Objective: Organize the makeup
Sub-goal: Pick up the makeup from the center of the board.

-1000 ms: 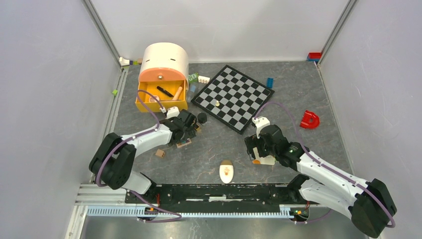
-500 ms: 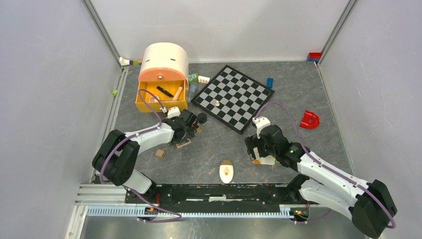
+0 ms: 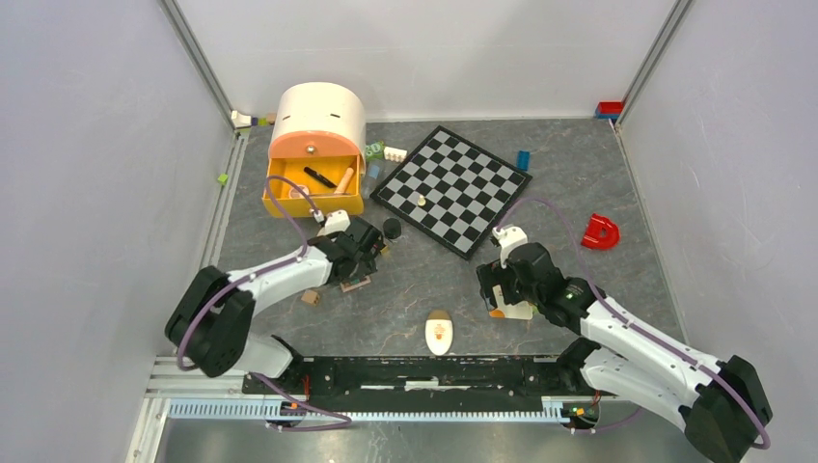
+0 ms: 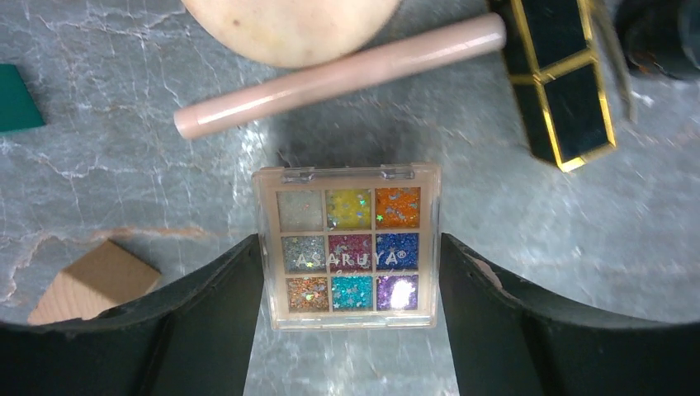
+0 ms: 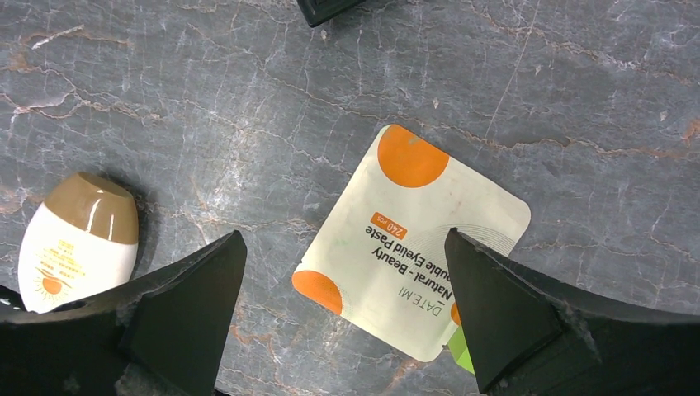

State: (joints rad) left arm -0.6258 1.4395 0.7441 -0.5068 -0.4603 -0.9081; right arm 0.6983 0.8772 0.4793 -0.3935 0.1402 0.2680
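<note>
The multicolour eyeshadow palette (image 4: 347,245) is held just above the grey table, and it also shows in the top view (image 3: 355,284). My left gripper (image 4: 351,256) has its fingers against the palette's two sides and is shut on it. A pink stick (image 4: 338,74), a round peach compact (image 4: 289,25) and a black-gold box (image 4: 561,82) lie just beyond it. My right gripper (image 5: 347,247) is open and hovers over the white-orange sachet (image 5: 413,239). The cream oval (image 5: 78,239) lies to the left of that gripper. The orange drawer (image 3: 313,198) holds a black pencil (image 3: 319,177) and a brush (image 3: 344,179).
The chessboard (image 3: 453,188) lies at centre back, with a small piece on it. A brown cube (image 3: 310,297) sits left of the palette. A green brick (image 5: 462,359) peeks from under the sachet. A red D-shape (image 3: 600,232) lies at the right, and loose bricks (image 3: 522,159) at the back.
My left gripper has closed on the eyeshadow palette, with its fingers now at the palette's sides. The right arm has hardly moved.
</note>
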